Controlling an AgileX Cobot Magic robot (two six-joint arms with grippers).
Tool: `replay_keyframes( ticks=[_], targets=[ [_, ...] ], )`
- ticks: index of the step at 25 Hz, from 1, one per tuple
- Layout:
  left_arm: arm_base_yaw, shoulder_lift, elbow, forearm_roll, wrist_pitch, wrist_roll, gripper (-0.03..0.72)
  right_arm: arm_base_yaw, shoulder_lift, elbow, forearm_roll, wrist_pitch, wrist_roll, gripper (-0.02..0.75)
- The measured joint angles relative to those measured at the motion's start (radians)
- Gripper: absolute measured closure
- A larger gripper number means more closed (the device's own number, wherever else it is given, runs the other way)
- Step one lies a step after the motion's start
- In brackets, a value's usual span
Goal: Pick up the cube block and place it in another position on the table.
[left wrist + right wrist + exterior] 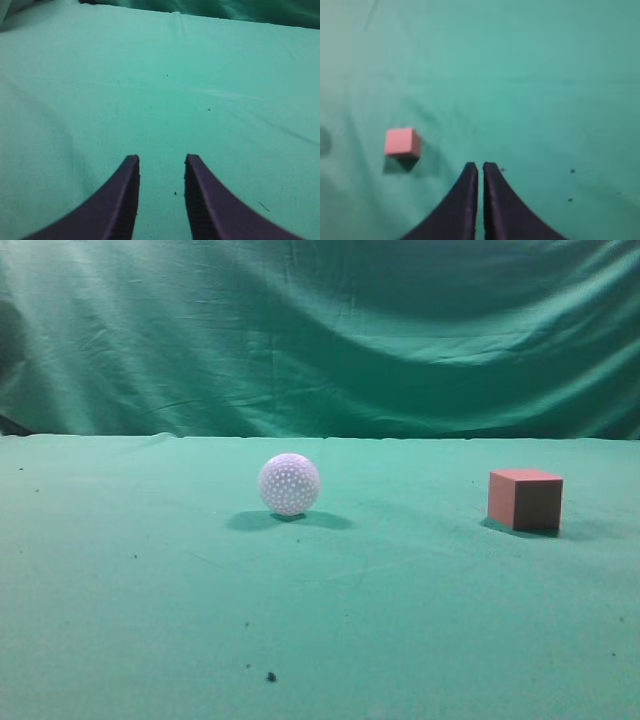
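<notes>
Backdrop curtain (320,330): a wrinkled green cloth hanging behind the table, filling the upper part of the exterior view, well behind the cube block.
Table (150,620): a wide flat surface under green cloth; it carries the cube block and, at the cube's left, the ball. A few dark specks dot the cloth nearer the camera than the cube.
Left gripper (161,162): two dark curved fingers (122,200) stand parted, with a clear strip of green cloth showing between them; nothing sits in the gap. The cube block does not appear in the left wrist view, and the gripper is out of sight in the exterior view.
Right gripper (480,166): its dark fingers (462,205) are drawn almost together, only a thin slit left between the tips, and they grip nothing. The tips sit to the right of the cube block in the right wrist view, apart from it, over bare cloth.
White ball (289,484): dimpled, resting on the table well to the left of the cube block in the exterior view.
Cube block (525,500): salmon-pink, sharp-edged, sitting flat on the table with one face in shadow; nothing touches it.
</notes>
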Motion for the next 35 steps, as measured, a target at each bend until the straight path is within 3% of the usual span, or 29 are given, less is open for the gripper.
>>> replay_keyframes(
  ticks=[3,7,11,12,15,17,25,26,29,33,35],
  targets=[
    [0.0,0.0,0.0,0.0,0.0,0.0,0.426,0.145,0.129,-0.065,-0.059,0.023,0.025,0.738],
    [0.0,0.0,0.0,0.0,0.0,0.0,0.426,0.246,0.283,-0.163,-0.106,0.034,0.077,0.738],
    [0.0,0.0,0.0,0.0,0.0,0.0,0.426,0.267,0.41,-0.253,-0.106,0.063,0.087,0.501],
    [0.0,0.0,0.0,0.0,0.0,0.0,0.426,0.267,0.439,-0.27,-0.106,0.069,0.105,0.4],
    [0.0,0.0,0.0,0.0,0.0,0.0,0.426,0.267,0.514,-0.307,-0.117,0.069,0.203,0.193],
    [0.0,0.0,0.0,0.0,0.0,0.0,0.426,0.267,0.561,-0.327,-0.126,0.069,0.25,0.122],
    [0.0,0.0,0.0,0.0,0.0,0.0,0.426,0.267,0.728,-0.378,-0.151,0.047,0.29,0.136],
    [0.0,0.0,0.0,0.0,0.0,0.0,0.426,0.267,0.743,-0.381,-0.152,0.041,0.29,0.179],
    [0.0,0.0,0.0,0.0,0.0,0.0,0.426,0.267,0.774,-0.391,-0.155,0.035,0.297,0.179],
    [0.0,0.0,0.0,0.0,0.0,0.0,0.426,0.265,0.786,-0.421,-0.182,0.041,0.338,0.519],
    [0.0,0.0,0.0,0.0,0.0,0.0,0.426,0.245,0.786,-0.457,-0.188,0.051,0.355,0.522]
  ],
)
